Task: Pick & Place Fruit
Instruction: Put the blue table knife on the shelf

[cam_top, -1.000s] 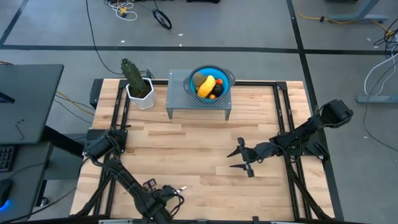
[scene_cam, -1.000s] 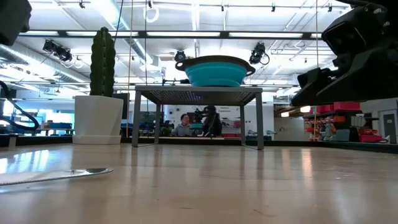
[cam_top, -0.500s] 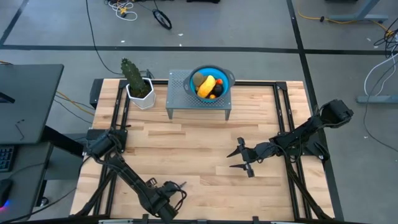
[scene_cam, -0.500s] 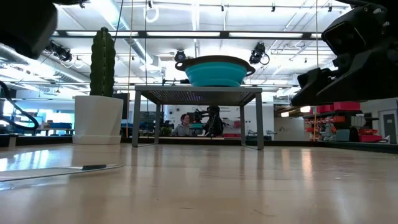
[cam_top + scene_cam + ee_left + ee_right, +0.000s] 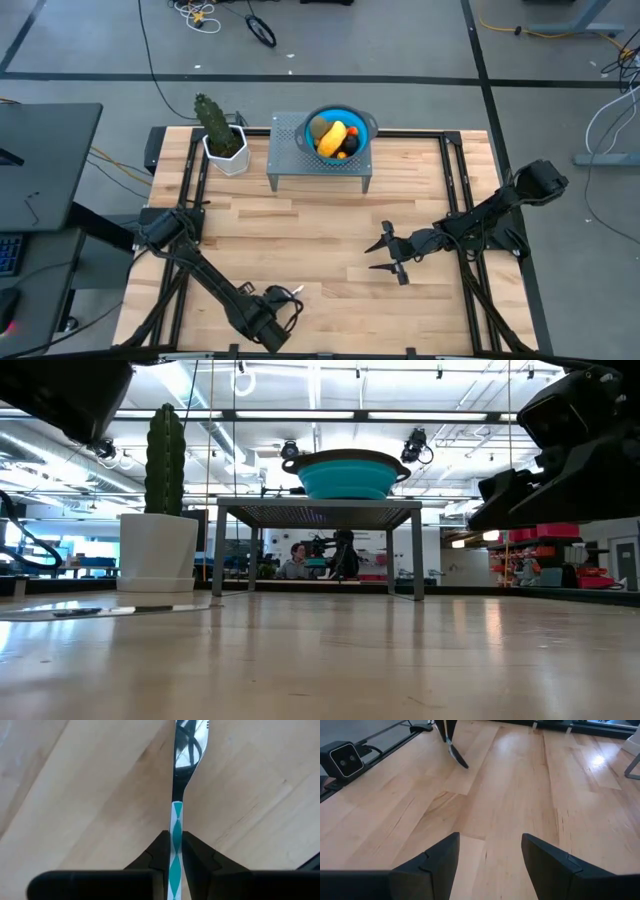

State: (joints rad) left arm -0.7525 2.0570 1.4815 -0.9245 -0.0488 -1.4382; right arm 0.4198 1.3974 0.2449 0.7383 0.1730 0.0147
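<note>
The fruit sits in a teal bowl (image 5: 369, 126) (image 5: 345, 473) on a grey perforated stand (image 5: 290, 156) at the table's far edge. A yellow-orange oblong (image 5: 332, 137), an olive-green oval (image 5: 317, 126) and an orange-red bit (image 5: 342, 154) show; the rest is too small to tell. My left gripper (image 5: 281, 303) (image 5: 176, 854) is near the near edge, shut on a silver-and-blue knife (image 5: 293, 293) (image 5: 456, 753). My right gripper (image 5: 384, 256) (image 5: 490, 855) hangs open over the table's right half, away from the fruit. My left gripper pinches the knife's teal-and-white handle (image 5: 176, 826) between its two fingers (image 5: 159, 856), which lie along the handle. The silver blade (image 5: 187, 745) sticks out past the fingertips and slants down toward the table. Whether its tip rests on the wood I cannot tell.
A green cactus in a white pot (image 5: 222, 140) (image 5: 160, 530) stands at the far left corner beside the stand. Bare wood (image 5: 300, 235) lies between the stand and both grippers. Black frame rails (image 5: 455, 200) run along the table's sides. People show in the room beyond.
My left arm has swung a little toward the table's right along the near edge, and more of it now shows at the top of the low view. The knife has gone with its gripper, away from where it lay close before the low camera. My right arm has kept still.
</note>
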